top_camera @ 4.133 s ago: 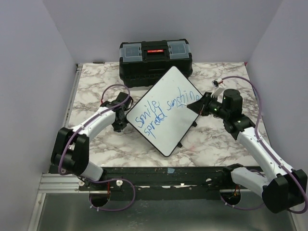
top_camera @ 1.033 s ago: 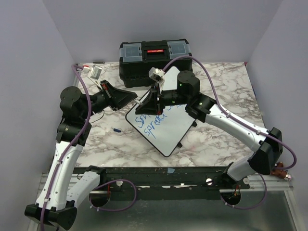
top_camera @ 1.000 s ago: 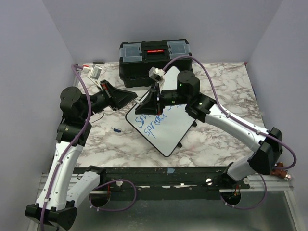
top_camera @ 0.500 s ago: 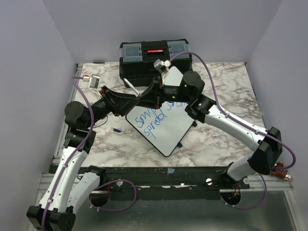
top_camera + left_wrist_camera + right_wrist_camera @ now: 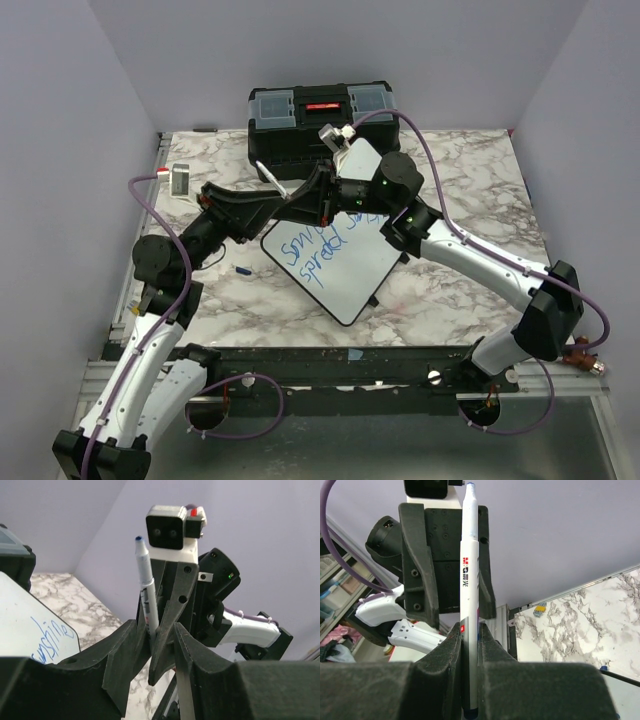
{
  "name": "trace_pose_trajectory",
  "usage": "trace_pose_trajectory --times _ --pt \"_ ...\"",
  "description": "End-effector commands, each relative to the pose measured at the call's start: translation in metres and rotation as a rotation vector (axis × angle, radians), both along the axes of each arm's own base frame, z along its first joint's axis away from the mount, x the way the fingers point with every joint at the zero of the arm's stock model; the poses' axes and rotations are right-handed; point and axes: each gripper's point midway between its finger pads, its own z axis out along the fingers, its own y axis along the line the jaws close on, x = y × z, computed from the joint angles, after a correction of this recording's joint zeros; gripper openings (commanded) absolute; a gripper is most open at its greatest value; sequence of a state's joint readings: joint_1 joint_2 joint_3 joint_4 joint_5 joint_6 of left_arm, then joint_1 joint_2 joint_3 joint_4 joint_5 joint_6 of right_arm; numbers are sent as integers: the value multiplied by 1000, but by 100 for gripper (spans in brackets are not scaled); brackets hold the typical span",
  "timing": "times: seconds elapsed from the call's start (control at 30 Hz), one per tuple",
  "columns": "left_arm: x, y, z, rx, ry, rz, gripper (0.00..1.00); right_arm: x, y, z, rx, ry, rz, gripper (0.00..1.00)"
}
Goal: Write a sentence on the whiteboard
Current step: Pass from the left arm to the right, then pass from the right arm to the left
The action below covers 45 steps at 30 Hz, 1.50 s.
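A second ago the 2 arms met high over the left side of the whiteboard (image 5: pixel 350 280). Now their meeting point is almost the same, and the left arm has folded in, its elbow lower and nearer the front rail. Some 4 seconds back each arm lay on its own side of the board, the right one at the right corner. The board itself has not shifted: it lies flat and askew on the marbled worktop (image 5: pixel 455 175), one corner pointing at the toolbox. The small blue cap (image 5: pixel 241 270) lies where it did a second ago, just off the board's left edge.

The right hand (image 5: pixel 469 632) is pressed together on a white marker (image 5: pixel 469 580), pinching its lower barrel so the blue tip points up. The left hand (image 5: pixel 155 630) stands half spread, with the marker and a right fingertip between its fingers; whether it presses them I cannot tell.

The sentence (image 5: pixel 312 250) is in slanted blue letters on 2 lines. From above I read "Smile" over "spread"; the right arm covers the rest, though the left wrist view catches "shine". The marker carries a red logo and dark print, too small to read. The toolbox lid has a red strip.
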<state>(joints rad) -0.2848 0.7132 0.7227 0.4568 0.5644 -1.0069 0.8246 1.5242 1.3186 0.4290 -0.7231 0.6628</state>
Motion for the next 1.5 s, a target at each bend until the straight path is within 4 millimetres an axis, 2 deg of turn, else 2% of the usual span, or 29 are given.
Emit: trace_pose_trajectory --times 0.0,0.13,0.4,0.5,0.57,0.67,0.73,0.8,0.87,0.93,1.0,1.13,1.23,1.37,1.47 --pt "-1 12 27 -88 -81 66 36 -1 1 -3 18 10 26 1" --pt "3 8 31 -97 -81 47 36 -4 2 -3 21 10 46 1" --pt "19 0 18 -93 -25 32 35 -8 3 -2 30 12 74 1" --pt "16 -4 22 -104 -54 11 33 -8 4 -5 29 18 79 1" --pt "13 -5 25 -104 -71 3 25 -8 4 -6 26 22 83 1" --pt "12 -6 29 -100 -82 1 3 -8 5 -8 22 22 90 1" --pt "13 -7 28 -91 -73 6 0 -7 6 -12 11 23 88 1" --pt "14 -7 25 -68 -60 15 0 -5 7 -16 -13 20 77 11" --pt "17 -4 21 -22 -42 55 0 1 7 -21 -52 8 46 32" --pt "17 2 18 25 -41 107 0 9 6 -26 -100 -19 -1 48" --pt "17 10 13 78 -31 161 0 16 3 -30 -148 -41 -49 55" --pt "23 32 3 175 23 285 0 30 -1 -40 -235 -81 -126 59" --pt "31 56 -11 251 100 406 0 37 -2 -53 -302 -82 -150 61" --pt "33 83 -25 327 150 526 0 44 3 -67 -367 -73 -140 71" --pt "37 105 -39 389 218 626 0 47 11 -79 -418 -74 -144 72"
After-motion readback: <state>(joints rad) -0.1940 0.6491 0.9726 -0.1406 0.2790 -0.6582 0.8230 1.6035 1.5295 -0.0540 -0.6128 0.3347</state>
